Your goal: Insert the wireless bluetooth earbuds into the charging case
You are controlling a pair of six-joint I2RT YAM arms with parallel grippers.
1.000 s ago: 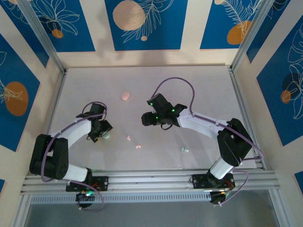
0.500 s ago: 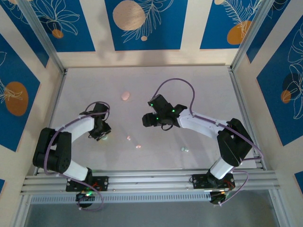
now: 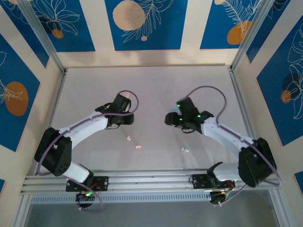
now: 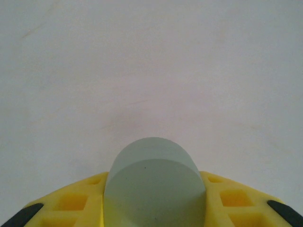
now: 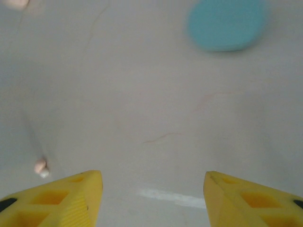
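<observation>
Left gripper (image 4: 154,201) pinches a pale green charging case (image 4: 154,172) between its yellow fingers (image 4: 71,203). Right gripper (image 5: 154,184) stands spread, holding nothing; a teal case (image 5: 225,23) lies ahead of it. Two pink earbuds (image 3: 129,138) and a pale blue earbud (image 3: 184,149) lie on the table (image 3: 156,85) between the arms, apart from both grippers.

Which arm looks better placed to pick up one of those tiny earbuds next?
Likely the right arm: its jaws stand open and empty, and a pink earbud lies close by. On the left arm, the jaws are shut on a pale green case.
</observation>
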